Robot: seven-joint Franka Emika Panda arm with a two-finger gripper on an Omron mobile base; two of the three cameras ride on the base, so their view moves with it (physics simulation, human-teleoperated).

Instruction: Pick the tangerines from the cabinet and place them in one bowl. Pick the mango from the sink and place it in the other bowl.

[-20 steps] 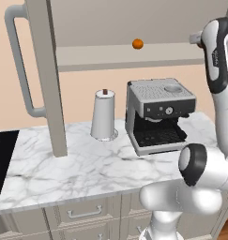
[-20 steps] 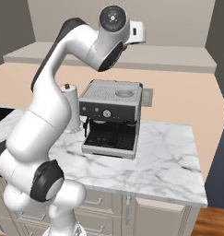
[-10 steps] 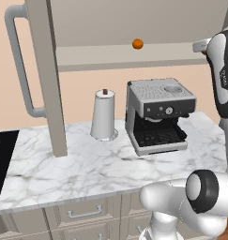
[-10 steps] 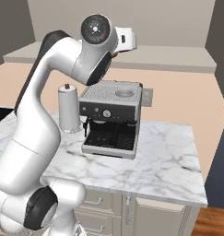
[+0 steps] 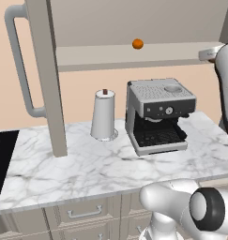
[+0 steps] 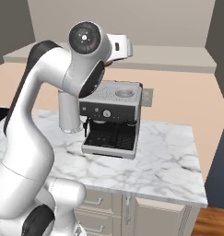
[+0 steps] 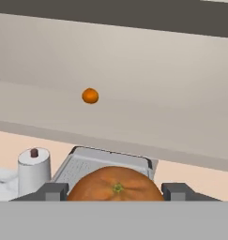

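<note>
1. End effector [image 7: 116,193]: jaws closed partway on one tangerine [image 7: 116,183], a fingertip [image 7: 52,191] pressed on each side. Held fruit sits up at cabinet-shelf height, out in front of the shelf.
2. Risk: round, smooth fruit w/ only two thin contacts; a fast swing toward the bowl could roll it out, prob. dropping it onto the bench [image 5: 110,159] or the floor.
3. Risk: the arm is high in front of the cabinet [image 5: 134,56]; a wide turn could clip the shelf edge or the open door [image 5: 42,75].
4. Below and ahead of the end effector: espresso machine [image 5: 157,115], then a white canister [image 5: 104,115].
5. Count: tangerines 2, one gripped, second tangerine [image 5: 138,44] farther along the shelf, well apart. Espresso machine 1, canister 1.
</note>
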